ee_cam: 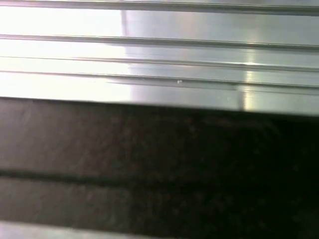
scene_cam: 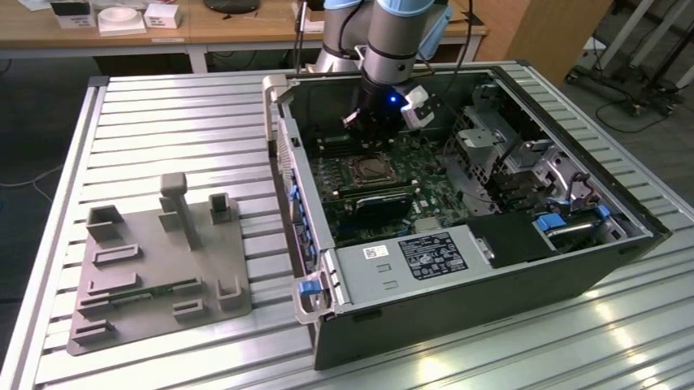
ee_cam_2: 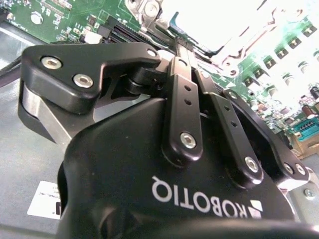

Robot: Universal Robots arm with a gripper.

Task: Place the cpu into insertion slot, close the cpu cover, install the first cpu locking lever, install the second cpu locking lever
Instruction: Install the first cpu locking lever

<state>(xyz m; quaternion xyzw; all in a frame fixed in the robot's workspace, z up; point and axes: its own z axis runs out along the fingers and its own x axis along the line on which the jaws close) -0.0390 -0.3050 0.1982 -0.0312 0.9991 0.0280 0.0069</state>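
Where silver rims it, insertion slot darkens.

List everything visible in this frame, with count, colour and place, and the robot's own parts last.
computer case: one, dark grey, open, on the slatted table toward the exterior view's right.
insertion slot: one, dark with silver rim, on the green board inside the case, just below the gripper.
labelled grey box: one, near the front of the case.
fixture plate: one, grey, on the table at the exterior view's left.
slatted table: one, silver.
wooden desk: one, behind the table.
arm: one, grey.
gripper: one, black, over the board inside the case.
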